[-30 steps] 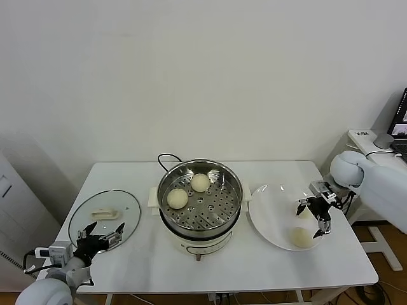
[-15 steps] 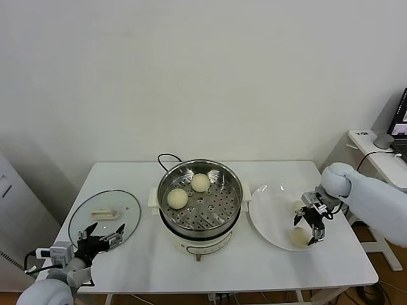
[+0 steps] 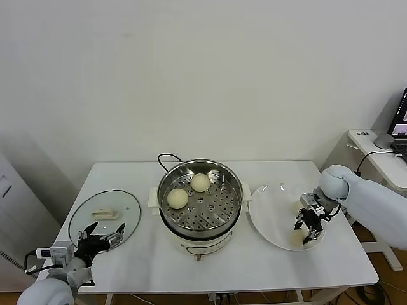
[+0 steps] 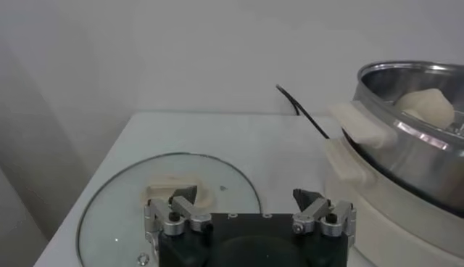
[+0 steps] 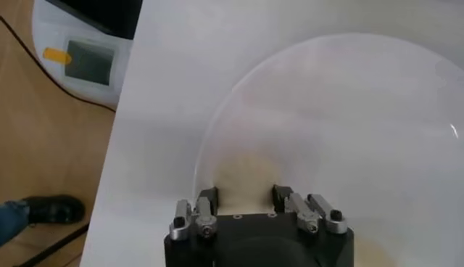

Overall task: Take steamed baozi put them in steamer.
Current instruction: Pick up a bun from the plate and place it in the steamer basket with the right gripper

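Note:
The steel steamer stands mid-table with two steamed baozi on its perforated tray. On the white plate to its right, my right gripper is down at the plate's right side. There its fingers press both sides of a steamed baozi, seen between them in the right wrist view. In the head view that bun is partly hidden by the gripper, and a second pale bun peeks out just behind. My left gripper hangs open over the near edge of the glass lid.
The lid lies flat at the table's left. A black power cord runs behind the steamer. Off the table's right edge stand a side table with a laptop and, on the floor, a white device.
My right gripper dropped onto the plate and its fingers closed from wide open onto a bun. The left arm and the buns in the steamer have not moved.

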